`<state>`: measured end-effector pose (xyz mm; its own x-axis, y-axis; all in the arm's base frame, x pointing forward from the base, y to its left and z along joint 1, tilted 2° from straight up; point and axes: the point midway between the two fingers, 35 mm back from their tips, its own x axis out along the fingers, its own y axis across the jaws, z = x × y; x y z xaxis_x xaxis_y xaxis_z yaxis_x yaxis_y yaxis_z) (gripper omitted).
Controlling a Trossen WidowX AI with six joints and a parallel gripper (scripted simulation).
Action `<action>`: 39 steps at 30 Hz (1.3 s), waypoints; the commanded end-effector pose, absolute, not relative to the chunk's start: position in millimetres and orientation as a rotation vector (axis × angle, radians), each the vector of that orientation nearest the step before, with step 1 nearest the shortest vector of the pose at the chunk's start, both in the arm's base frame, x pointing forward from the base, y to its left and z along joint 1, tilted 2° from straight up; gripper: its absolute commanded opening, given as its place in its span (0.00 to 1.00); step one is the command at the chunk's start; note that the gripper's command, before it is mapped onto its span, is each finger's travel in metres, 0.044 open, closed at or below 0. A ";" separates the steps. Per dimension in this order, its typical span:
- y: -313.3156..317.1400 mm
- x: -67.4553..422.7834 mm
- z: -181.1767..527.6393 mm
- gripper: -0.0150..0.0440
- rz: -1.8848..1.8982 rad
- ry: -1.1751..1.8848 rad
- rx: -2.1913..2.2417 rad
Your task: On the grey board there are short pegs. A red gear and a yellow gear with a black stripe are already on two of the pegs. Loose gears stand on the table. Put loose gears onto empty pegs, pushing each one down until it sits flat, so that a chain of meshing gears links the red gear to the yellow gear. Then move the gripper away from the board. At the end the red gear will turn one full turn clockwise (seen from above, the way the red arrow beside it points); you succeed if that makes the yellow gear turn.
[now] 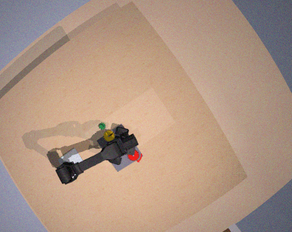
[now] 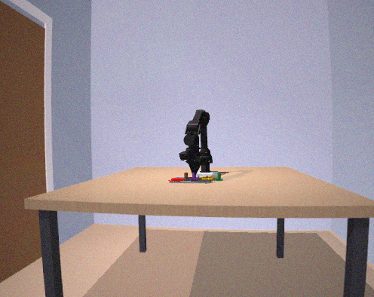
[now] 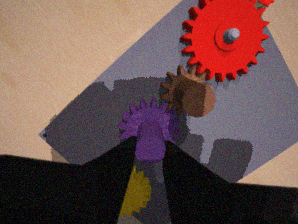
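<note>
My gripper [image 2: 194, 172] [image 3: 149, 144] is shut on the upright knob of the purple gear [image 2: 194, 178] [image 3: 148, 119], low over the grey board [image 1: 119, 166] [image 3: 272, 105]. Whether the purple gear sits fully flat is too small to tell. The brown gear [image 2: 186, 176] [image 3: 174, 91] stands on the board between the purple gear and the red gear [image 1: 131, 156] [image 2: 176, 179] [image 3: 215, 52], its teeth close to both. The yellow gear [image 1: 109, 134] [image 2: 206, 179] [image 3: 137, 192] is on the purple gear's other side, partly hidden by a finger in the wrist view. A green gear [image 1: 102, 126] [image 2: 219, 176] stands off the board.
The arm [image 1: 93, 161] [image 2: 193, 128] reaches over the board and hides its middle in the top view. A white plate [image 1: 76, 156] lies by the arm's base. The red arrow [image 1: 140, 157] is beside the red gear. The green gear is just beyond the board's yellow-gear end.
</note>
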<state>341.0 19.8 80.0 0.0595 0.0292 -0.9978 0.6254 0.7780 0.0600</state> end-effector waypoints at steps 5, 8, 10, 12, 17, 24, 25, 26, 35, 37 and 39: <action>18.8 341.1 87.5 0.49 -0.531 1.448 0.608; 18.4 341.0 100.6 0.49 -0.531 1.448 0.608; 18.0 340.2 113.8 0.49 -0.531 1.448 0.608; 17.7 339.1 124.2 0.49 -0.531 1.448 0.608; 19.9 339.8 121.1 0.54 -0.535 1.447 0.612; 95.3 312.7 120.3 0.85 -0.803 1.365 0.899; 106.3 306.9 120.1 0.89 -0.845 1.349 0.944; 117.1 300.6 119.9 0.94 -0.887 1.331 0.990; 144.2 279.6 119.1 1.00 -0.991 1.285 1.099; 144.2 279.6 119.1 1.00 -0.991 1.285 1.099; 144.2 279.6 119.1 1.00 -0.991 1.285 1.099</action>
